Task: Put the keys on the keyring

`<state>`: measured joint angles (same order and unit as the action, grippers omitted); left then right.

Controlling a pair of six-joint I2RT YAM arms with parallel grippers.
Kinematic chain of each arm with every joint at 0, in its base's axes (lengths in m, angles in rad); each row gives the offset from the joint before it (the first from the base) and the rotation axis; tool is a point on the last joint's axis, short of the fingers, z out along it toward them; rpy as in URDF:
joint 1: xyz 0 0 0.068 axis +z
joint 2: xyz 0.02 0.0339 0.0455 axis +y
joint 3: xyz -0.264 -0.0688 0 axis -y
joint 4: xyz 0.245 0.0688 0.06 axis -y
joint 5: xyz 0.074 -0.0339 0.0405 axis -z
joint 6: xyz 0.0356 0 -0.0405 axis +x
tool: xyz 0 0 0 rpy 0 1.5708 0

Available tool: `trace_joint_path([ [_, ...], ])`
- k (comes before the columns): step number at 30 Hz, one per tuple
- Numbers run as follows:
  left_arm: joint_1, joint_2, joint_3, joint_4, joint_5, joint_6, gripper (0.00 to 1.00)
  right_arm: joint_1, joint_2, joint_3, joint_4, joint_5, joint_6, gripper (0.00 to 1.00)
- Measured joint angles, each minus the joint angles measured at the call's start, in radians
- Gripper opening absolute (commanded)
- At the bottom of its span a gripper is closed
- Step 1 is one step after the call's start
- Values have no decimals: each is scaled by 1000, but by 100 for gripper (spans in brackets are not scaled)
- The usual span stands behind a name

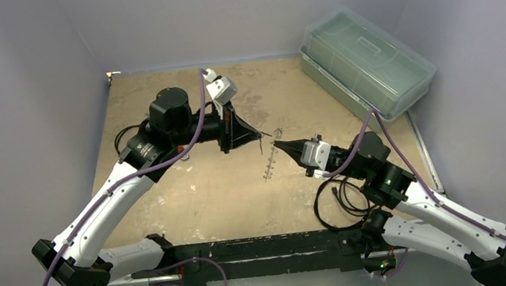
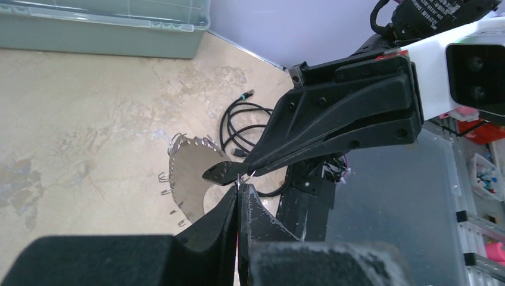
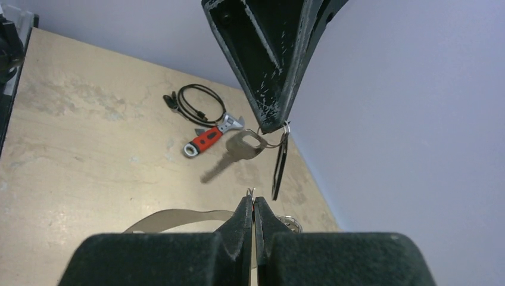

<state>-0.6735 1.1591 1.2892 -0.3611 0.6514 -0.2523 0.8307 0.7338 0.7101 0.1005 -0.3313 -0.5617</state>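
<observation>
My left gripper [image 1: 258, 136] and right gripper [image 1: 278, 144] meet tip to tip above the middle of the table. In the left wrist view the left gripper [image 2: 239, 186] is shut on a thin wire at the black-headed key [image 2: 219, 173]. The right fingers [image 2: 333, 119] reach in from the upper right. In the right wrist view a grey key hangs flat side showing from the left fingers [image 3: 268, 77], beside a dark piece seen edge-on. The right gripper [image 3: 253, 199] is shut on a wire of the keyring [image 3: 292, 222]. The keyring [image 1: 269, 161], a thin loop with small metal bits [image 2: 170, 179], hangs below both tips.
A clear lidded bin [image 1: 367, 61] stands at the back right. Black coiled cables [image 1: 339, 201] lie near the right arm's base. A red-handled wrench [image 3: 205, 138] and a second black cable [image 3: 196, 104] lie behind the left arm. Grey walls enclose the table.
</observation>
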Motion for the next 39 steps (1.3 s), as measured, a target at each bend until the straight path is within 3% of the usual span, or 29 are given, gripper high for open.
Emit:
trace_joint_path([
  [22,2,75,8,76,51,-284,0,20,-29,-6,28,49,-39,0],
  [39,5,97,-8,111,90,-338,0,28,-40,-10,28,99,-50,0],
])
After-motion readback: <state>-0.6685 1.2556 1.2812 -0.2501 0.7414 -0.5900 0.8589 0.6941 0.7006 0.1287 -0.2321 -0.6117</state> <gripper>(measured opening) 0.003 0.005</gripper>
